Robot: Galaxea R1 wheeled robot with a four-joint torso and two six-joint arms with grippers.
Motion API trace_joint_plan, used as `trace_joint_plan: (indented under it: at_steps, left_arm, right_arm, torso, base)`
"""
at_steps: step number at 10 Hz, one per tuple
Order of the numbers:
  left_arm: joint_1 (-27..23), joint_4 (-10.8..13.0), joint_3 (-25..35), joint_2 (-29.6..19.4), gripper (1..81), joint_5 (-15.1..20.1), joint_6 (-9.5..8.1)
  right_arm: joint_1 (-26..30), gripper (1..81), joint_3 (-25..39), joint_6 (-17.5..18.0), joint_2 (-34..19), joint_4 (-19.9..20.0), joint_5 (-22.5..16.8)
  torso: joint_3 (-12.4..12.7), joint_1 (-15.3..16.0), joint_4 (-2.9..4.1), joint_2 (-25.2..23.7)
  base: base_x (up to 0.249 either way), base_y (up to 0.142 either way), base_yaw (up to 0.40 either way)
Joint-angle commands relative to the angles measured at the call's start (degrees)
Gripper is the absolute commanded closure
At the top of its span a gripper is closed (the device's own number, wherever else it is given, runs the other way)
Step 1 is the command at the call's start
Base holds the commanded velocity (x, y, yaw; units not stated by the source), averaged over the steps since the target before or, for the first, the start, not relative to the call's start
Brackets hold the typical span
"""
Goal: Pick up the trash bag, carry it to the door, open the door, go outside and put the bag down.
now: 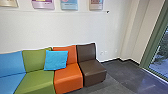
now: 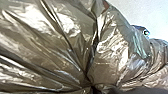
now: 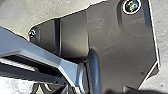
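in the head view, a row of soft seats runs along the lower left and middle of the frame. from the left, there is a blue seat (image 1: 11,65), a green seat (image 1: 36,62), an orange seat (image 1: 67,75) and a brown seat (image 1: 91,70). a bright blue pillow (image 1: 56,60) leans back where the green and orange seats meet. behind them is a big white wall (image 1: 62,30), with bits of four pictures (image 1: 69,4) along the top edge. the dark floor (image 1: 120,75) is at the lower right. at the right edge there is tall glass (image 1: 161,53) in a green frame (image 1: 154,37).

in the left wrist view, the trash bag (image 2: 110,55) is very big and close. it is shiny, brownish gray and full of folds. the folds run together low in the middle, and the left gripper (image 2: 93,89) is clamped on the bag there. a pale patch is at the upper right, and a small round fitting (image 2: 146,32) peeks out beside the bag.

in the right wrist view, the robot's wide dark plate (image 3: 120,47) lies over gray ground (image 3: 62,8). its blue-gray bar (image 3: 45,53) comes in from the left. nobody can tell how the right gripper is set.
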Motion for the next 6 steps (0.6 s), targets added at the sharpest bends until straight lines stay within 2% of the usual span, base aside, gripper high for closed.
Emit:
trace_joint_plan:
  at_steps: [1, 2, 4, 6]
  left_arm:
    - [-0.75, 1.34, -6.61, 3.83, 81.1, 4.22, 1.08]
    - [-0.49, 1.34, -8.9, 5.68, 81.1, 4.22, 1.7]
    - [-0.22, 1.43, -12.93, 8.84, 81.1, 4.22, 1.88]
    - [-0.05, 1.34, -15.49, 10.34, 81.1, 4.13, 2.58]
  right_arm:
    - [-0.2, 1.0, -8.47, -0.51, 5.99, -0.21, -0.59]
    - [-0.37, 1.0, -9.27, -0.51, 6.79, -0.3, -0.59]
    - [-0.37, 1.0, -9.35, -0.51, 7.48, -0.3, -0.59]
    - [-0.29, 1.0, -10.49, -0.51, 9.07, -0.39, -0.59]
  torso:
    - [0.0, -3.41, 0.0, 5.29]
    - [0.0, -4.78, 0.0, 7.41]
    - [0.0, -7.38, 0.0, 11.44]
    - [0.0, -9.87, 0.0, 15.29]
  base:
    - [0.0, 0.0, 0.0]
    - [0.0, 0.0, 0.0]
    - [0.0, 0.0, 0.0]
    - [0.0, 0.0, 0.0]
